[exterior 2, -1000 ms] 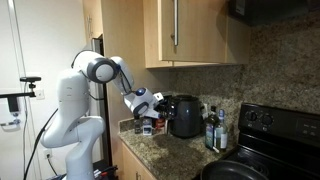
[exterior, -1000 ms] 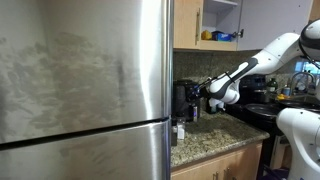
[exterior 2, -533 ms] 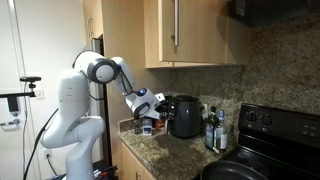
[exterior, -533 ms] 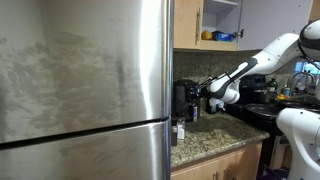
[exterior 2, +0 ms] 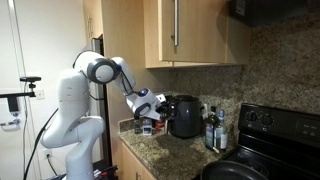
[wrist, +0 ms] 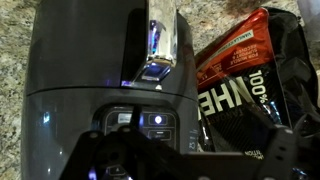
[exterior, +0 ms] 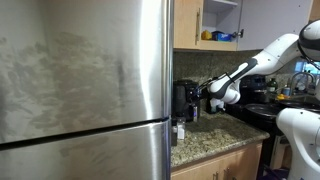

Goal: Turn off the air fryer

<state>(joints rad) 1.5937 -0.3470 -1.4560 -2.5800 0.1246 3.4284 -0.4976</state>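
The black air fryer [wrist: 90,70] fills the left of the wrist view, top toward me. Its silvery handle [wrist: 160,45] catches the light, and a control panel with a lit blue-white button [wrist: 152,122] shows near the bottom. My gripper [wrist: 190,160] hovers close over the panel; its dark fingers stand wide apart with nothing between them. In both exterior views the gripper [exterior: 212,97] [exterior 2: 150,106] is beside the air fryer [exterior: 184,100] [exterior 2: 185,115] on the granite counter.
A black bag with red and white lettering [wrist: 250,75] lies right beside the fryer. A large steel fridge [exterior: 85,90] stands close by. Bottles [exterior 2: 211,130] and a black stove [exterior 2: 265,135] sit further along. Wooden cabinets [exterior 2: 190,30] hang overhead.
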